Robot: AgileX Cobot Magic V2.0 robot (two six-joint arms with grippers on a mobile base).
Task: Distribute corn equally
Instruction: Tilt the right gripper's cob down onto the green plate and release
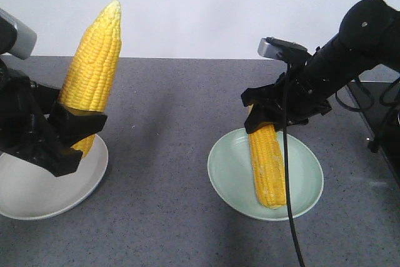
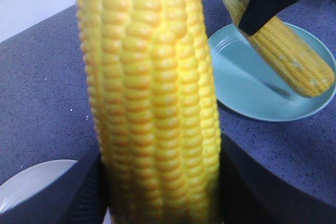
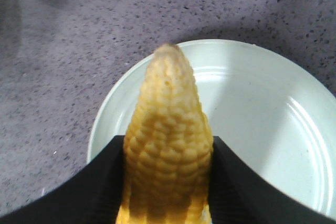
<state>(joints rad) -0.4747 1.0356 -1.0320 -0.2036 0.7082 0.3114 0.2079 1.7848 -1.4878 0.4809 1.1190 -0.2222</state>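
Table: you see a flat top [image 1: 175, 154] of dark grey stone-like material with fine pale speckles and a matt, slightly grainy surface; behind it stands a plain pale wall.

Right arm: black, with rounded joints and loose cables. It reaches in from the right side and comes down over the green plate.

Green plate: round, shallow, smooth and pale green [image 1: 228, 173], with faint rings near the rim. It lies on the table at the right.

White plate: round, smooth, off-white [image 1: 37, 195], at the left edge of the table. Part of it is hidden by the left gripper.

Left corn: a long tapered cob [image 1: 94, 67] with straight rows of glossy yellow kernels and a paler pointed tip. It stands almost upright, tip upward and a little tilted, above the white plate; you cannot tell if its base touches the plate.

Right corn: a similar cob [image 1: 267, 167], more dull in colour. Its thick end rests in the green plate near the front rim, and the tip end is raised toward the back.

Left gripper: black, angular [image 1: 78, 126]. Its fingers are pressed on both sides of the left corn, low on the cob.

Right gripper: black [image 1: 265, 114], with a grey camera block above. Its fingers pinch the right corn near the tip end, one on each side.
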